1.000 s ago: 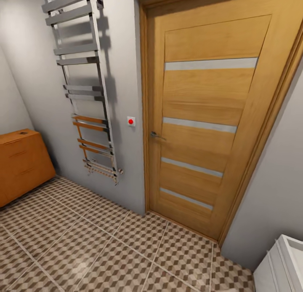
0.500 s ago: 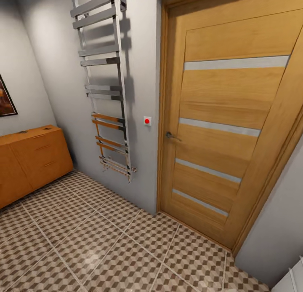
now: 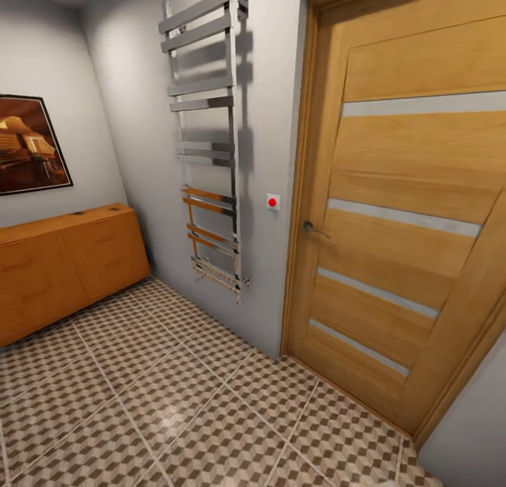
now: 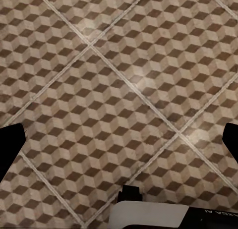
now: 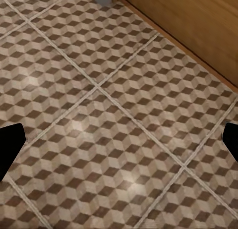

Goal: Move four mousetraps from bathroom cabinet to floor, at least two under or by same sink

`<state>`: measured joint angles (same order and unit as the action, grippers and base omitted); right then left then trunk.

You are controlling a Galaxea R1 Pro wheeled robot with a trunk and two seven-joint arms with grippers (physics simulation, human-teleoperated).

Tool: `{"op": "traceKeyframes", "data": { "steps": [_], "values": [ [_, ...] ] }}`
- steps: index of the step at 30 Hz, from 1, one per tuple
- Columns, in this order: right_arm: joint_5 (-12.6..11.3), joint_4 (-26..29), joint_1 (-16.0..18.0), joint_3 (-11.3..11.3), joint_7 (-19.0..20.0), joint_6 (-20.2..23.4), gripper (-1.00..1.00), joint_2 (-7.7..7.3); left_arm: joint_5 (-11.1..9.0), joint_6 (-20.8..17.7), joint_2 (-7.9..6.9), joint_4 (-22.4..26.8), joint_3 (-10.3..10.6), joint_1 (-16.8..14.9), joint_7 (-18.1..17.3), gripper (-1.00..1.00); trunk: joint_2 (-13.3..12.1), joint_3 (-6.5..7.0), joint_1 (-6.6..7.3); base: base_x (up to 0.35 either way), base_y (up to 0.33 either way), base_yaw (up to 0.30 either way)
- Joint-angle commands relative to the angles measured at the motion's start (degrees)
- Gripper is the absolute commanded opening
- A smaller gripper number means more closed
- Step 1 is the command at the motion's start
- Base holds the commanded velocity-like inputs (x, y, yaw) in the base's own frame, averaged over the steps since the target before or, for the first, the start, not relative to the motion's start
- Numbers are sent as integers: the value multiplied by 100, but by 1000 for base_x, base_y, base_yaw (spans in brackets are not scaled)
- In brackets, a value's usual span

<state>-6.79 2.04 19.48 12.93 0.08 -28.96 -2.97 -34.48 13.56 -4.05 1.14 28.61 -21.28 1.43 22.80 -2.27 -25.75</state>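
Right, early days: both grippers spread open, empty over bathroom floor (image 4: 124,90); cabinet (image 3: 67,269) well ahead, drawers closed.

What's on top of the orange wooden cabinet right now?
Two small dark items sit on the cabinet top near the wall, too small to identify. Drawers are shut, hiding their contents.

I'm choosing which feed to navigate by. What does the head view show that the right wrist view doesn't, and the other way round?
Head view alone: the cabinet against the left wall, a framed picture above it, the chrome towel rail and a red wall button.

Right wrist view alone: the right end effector, whose dark fingertips sit wide apart over bare tiles.

Both: the bathroom floor and the wooden door.
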Motion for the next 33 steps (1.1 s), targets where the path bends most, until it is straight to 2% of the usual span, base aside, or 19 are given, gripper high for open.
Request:
{"op": "traceKeyframes", "data": {
  "steps": [1,33],
  "values": [
    [-58,-1,4,52,1,-18,100,-2,-32,11,0,0,48,-5,15,100,12,-13,-3,0,0,239],
    [-59,-1,4,52,1,-15,100,-2,-32,11,1,0,48,-5,15,100,12,-32,-3,0,0,235]
  ]
}}
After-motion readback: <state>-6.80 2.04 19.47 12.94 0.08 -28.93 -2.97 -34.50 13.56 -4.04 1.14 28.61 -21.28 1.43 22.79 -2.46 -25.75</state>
